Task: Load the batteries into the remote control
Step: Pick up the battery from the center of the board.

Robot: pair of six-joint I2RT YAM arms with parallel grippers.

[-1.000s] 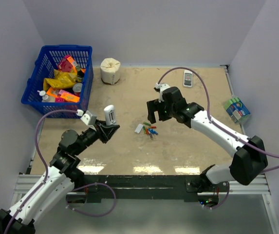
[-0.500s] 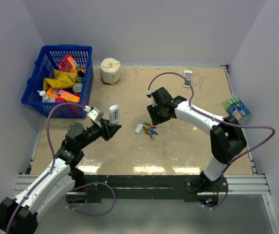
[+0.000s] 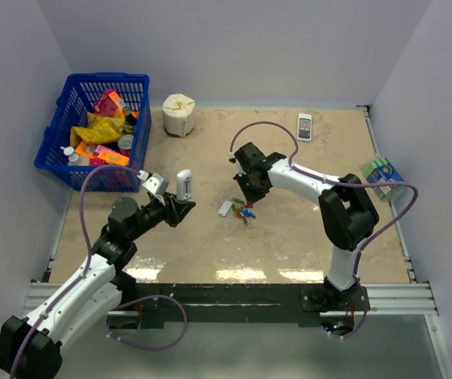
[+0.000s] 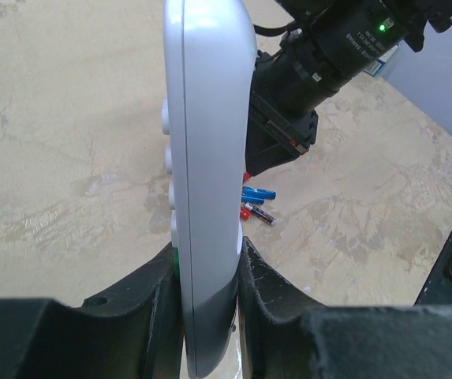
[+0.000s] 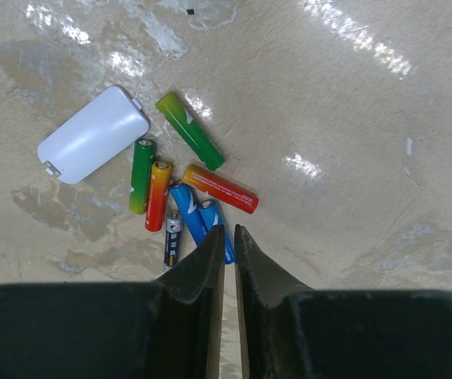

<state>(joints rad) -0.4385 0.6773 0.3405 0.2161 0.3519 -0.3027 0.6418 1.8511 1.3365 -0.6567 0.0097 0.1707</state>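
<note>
The remote control (image 3: 183,185) stands upright on its edge, silver-white, with my left gripper (image 3: 180,207) shut on its lower end. In the left wrist view its narrow side (image 4: 206,158) fills the middle, pinched between the two black fingers of the left gripper (image 4: 207,253). The batteries (image 3: 244,211) lie in a loose cluster mid-table. The right wrist view shows green (image 5: 190,130), orange-red (image 5: 219,189) and blue (image 5: 186,212) ones beside a white battery cover (image 5: 93,133). My right gripper (image 5: 229,230) hangs just above the blue pair, shut to a thin slit, with nothing in it.
A blue basket (image 3: 64,134) full of packets sits at the back left, with a paper roll (image 3: 179,114) beside it. A short white handset (image 3: 304,126) lies at the back right. A green-blue sponge pack (image 3: 383,178) is at the right edge.
My right gripper has gone from wide open to shut and has come down to hang over the batteries. The left gripper, still holding the remote, has shifted slightly.
</note>
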